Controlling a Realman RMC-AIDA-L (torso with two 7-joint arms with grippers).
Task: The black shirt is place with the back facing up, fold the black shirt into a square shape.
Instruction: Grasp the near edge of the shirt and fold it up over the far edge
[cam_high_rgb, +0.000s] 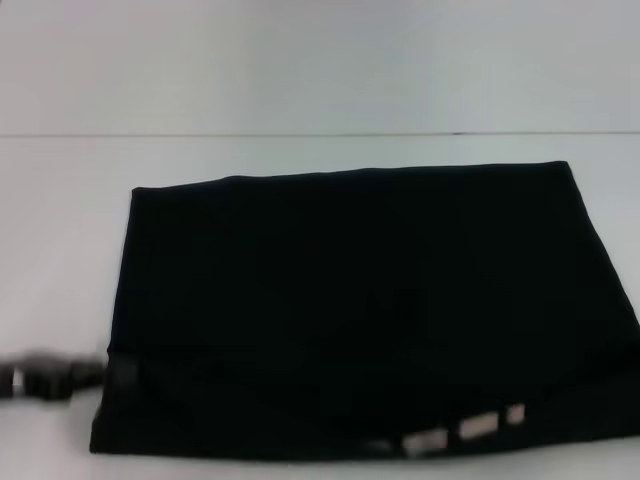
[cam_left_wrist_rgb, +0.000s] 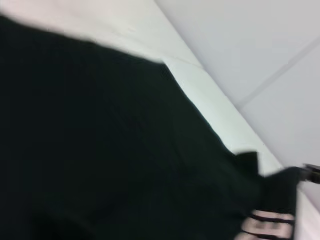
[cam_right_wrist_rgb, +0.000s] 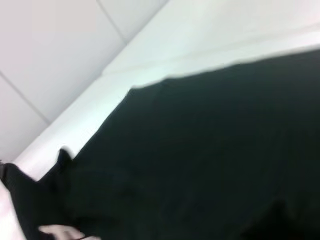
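The black shirt lies on the white table as a wide folded rectangle, plain side up, its near edge held up by my grippers. White letter pieces peek out along its near edge, toward the right. My left gripper is a blurred dark shape low over the table, gripping the shirt's left edge close to the near corner. The left wrist view is filled by the shirt, with the white letters showing at a bunched corner. In the right wrist view the shirt also covers most of the picture. My right gripper is out of view.
The white table shows bare to the left of the shirt and behind it. Its back edge meets a pale wall. On the right the shirt runs to the border of the head view.
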